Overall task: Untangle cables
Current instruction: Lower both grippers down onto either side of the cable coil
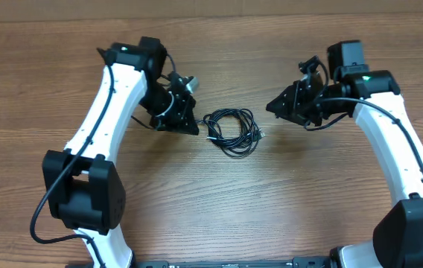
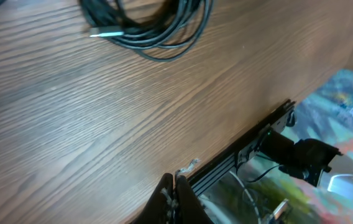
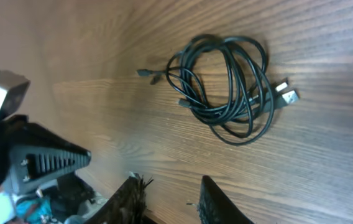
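Only the left wrist view cuts off the cables [image 2: 158, 45]

Table [image 1: 219, 201] matt grained wood; cables [image 1: 231, 132] smooth black, probably rubbery sheath; plug tips [image 3: 290, 96] silvery metal.

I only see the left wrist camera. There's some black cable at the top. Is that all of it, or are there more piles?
Observer: Just one pile. The cables lie in a single loose coil in the middle of the table.
Operator: Where's the other tool?
Observer: The right tool is open and empty, a little way from the coil and not touching it.
Operator: Is there another plug besides my shiny one?
Observer: Yes, a small dark plug sticks out from the coil on the side nearest the left tool.
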Motion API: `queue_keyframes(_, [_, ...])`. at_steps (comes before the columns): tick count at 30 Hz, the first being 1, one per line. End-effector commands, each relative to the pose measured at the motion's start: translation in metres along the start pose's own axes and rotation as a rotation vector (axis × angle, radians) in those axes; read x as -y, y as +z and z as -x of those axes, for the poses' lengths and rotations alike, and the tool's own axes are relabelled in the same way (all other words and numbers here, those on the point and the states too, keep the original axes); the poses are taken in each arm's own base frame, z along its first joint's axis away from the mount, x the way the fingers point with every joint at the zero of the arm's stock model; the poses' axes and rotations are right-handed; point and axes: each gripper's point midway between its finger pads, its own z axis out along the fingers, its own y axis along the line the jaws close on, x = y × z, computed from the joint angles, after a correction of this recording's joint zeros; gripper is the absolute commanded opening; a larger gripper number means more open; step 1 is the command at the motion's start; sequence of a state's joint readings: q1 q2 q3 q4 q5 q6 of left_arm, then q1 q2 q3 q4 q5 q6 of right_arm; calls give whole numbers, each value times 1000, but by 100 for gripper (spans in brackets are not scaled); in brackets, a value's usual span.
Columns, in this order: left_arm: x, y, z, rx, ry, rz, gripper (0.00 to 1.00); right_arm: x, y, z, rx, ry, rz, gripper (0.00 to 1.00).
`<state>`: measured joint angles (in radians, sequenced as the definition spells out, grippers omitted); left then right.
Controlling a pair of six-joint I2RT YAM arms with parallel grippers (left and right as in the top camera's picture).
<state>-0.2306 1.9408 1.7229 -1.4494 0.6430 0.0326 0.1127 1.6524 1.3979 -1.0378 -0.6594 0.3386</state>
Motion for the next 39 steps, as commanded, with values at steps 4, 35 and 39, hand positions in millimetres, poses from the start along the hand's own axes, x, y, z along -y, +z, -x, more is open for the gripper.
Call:
queue_keyframes(4, [12, 22, -3, -43, 71, 54, 4, 14, 14, -2, 50, 98, -185, 37])
queue_keyframes(35, [-37, 18, 3, 64, -308, 455, 18, 67, 88, 10, 212, 188, -166, 31])
queue_keyframes(39, [-40, 17, 3, 73, -319, 475, 17, 72, 96, 8, 192, 196, -167, 49])
